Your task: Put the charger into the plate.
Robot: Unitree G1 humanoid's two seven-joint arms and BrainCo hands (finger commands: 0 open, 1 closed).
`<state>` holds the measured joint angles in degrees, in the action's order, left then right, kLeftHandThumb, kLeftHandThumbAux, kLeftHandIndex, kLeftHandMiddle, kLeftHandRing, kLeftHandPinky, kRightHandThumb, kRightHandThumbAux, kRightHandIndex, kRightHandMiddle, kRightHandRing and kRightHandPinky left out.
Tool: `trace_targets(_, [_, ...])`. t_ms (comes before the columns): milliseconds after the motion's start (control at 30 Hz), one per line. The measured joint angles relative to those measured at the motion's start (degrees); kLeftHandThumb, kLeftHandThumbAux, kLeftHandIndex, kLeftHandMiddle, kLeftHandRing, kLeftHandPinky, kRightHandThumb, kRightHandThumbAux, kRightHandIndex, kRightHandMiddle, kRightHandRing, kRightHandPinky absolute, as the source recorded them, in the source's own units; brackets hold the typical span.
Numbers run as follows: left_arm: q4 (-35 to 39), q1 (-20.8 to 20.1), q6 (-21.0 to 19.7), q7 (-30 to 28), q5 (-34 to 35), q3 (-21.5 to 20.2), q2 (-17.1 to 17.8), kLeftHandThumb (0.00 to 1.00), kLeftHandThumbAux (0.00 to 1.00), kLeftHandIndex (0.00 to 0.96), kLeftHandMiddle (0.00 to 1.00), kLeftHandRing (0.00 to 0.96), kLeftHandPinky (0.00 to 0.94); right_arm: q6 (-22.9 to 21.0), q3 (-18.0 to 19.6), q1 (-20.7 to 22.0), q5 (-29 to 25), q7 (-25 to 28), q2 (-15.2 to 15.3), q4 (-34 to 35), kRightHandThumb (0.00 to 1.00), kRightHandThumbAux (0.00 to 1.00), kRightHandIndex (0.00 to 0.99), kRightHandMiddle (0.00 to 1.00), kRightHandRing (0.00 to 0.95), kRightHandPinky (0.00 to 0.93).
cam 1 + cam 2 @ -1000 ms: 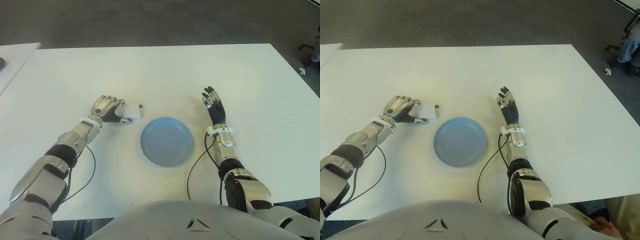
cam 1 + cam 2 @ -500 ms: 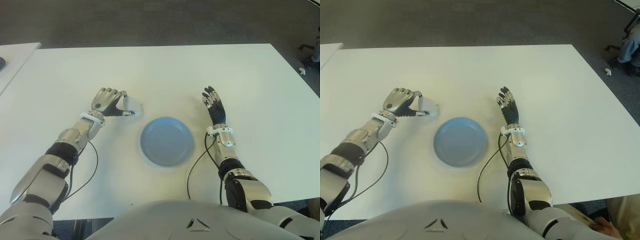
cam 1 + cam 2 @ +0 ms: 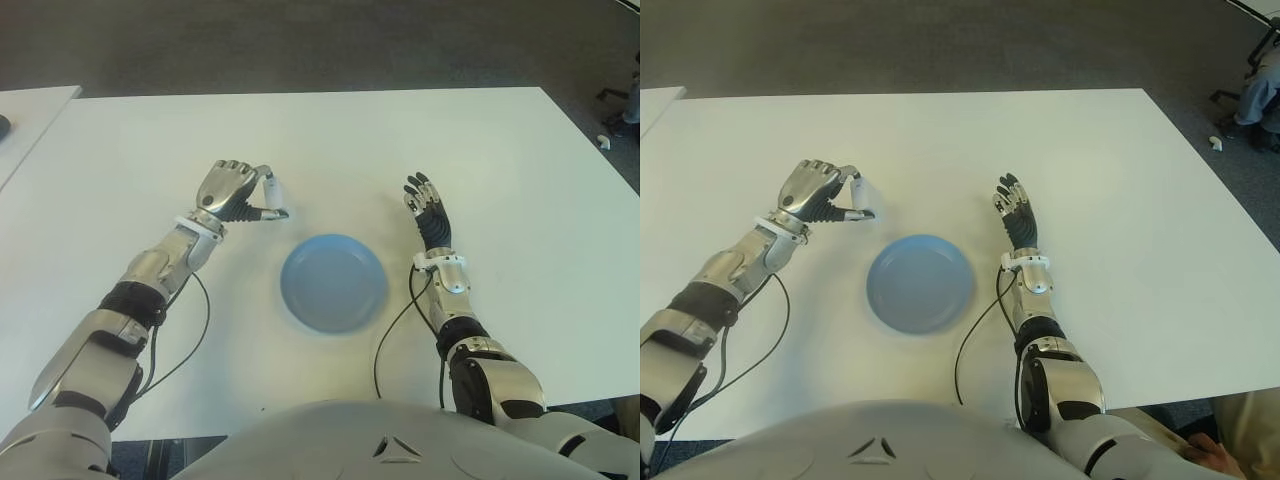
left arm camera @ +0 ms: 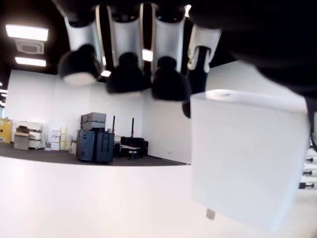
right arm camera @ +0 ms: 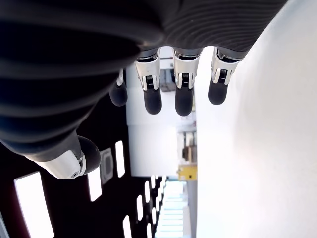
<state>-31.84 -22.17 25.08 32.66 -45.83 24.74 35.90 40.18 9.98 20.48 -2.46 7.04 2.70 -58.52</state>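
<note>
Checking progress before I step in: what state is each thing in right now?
charger: gripped in the left hand, off the table, not yet over the plate.
left hand: shut on the charger, left of the plate.
right hand: open, fingers extended, holding nothing, right of the plate.
plate: upright on the table, nothing in it.

We note silver-grey metal shells on both forearms, with black bands at the joints. The left hand (image 3: pixel 232 190) has silver knuckles and dark fingertips; the right hand (image 3: pixel 428 214) has a black ribbed palm above a white wrist collar. A thin black cable loops from each wrist. The torso shell is pale grey.
</note>
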Motion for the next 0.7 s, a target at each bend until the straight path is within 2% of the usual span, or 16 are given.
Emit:
trace_targets(267, [4.75,1.61,1.43,-1.70,0.73,-1.12,-0.63,0.744,0.694,0.443,0.847,0.845,0.858,0.00,0.00,0.00,-0.01,-0.02,-0.01,0.00,0.000,0.522,0.038,0.123,0.097,0.068])
trace_targets(700, [8.77,3.53,6.70,-3.34,0.92,-1.35,-0.74,0.745,0.695,0.443,0.851,0.851,0.862,0.00,0.14,0.00,-0.09,0.43,-0.02,-0.02,0.012,0.527,0.041,0.130,0.103,0.081])
